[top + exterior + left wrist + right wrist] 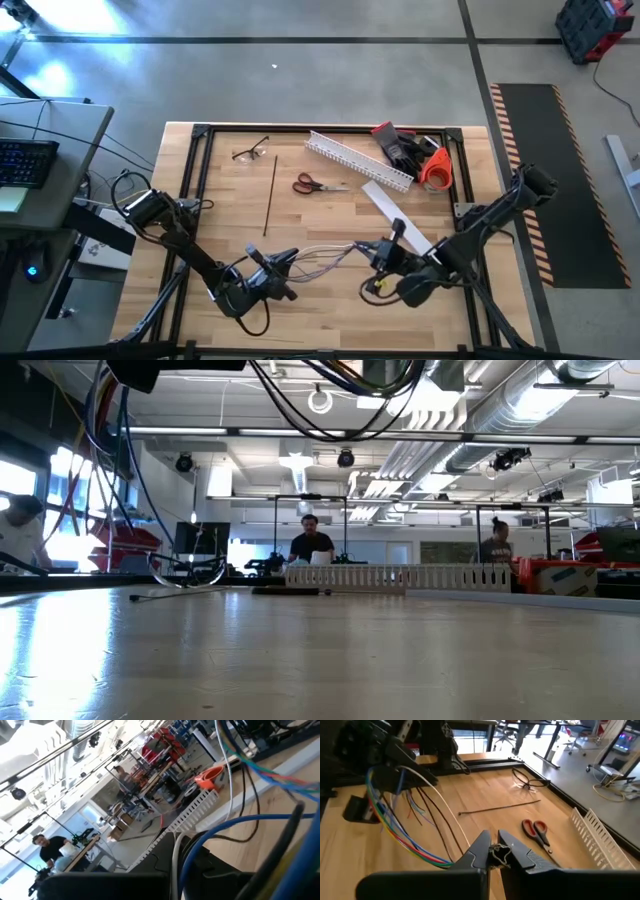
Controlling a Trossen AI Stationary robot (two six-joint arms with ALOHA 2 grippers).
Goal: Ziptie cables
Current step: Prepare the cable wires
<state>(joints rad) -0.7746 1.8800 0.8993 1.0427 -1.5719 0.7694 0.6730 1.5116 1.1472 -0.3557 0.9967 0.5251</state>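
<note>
you won't find any lettering, label, brand, number or sign you can read in these views. nothing legible shows on the table (pixel 330 310), the scissors (pixel 312 184), the slotted white duct (pixel 357 160) or the orange tape roll (pixel 436 168), and the room behind gives you no readable signage.

The right gripper (pixel 494 854) is pinching one end of the cables (pixel 415 837), the ziptie (pixel 499 808) lying beyond near the scissors (pixel 536 831).

Overhead, table-level, two wrist cams — all share table (pixel 330 300).
</note>
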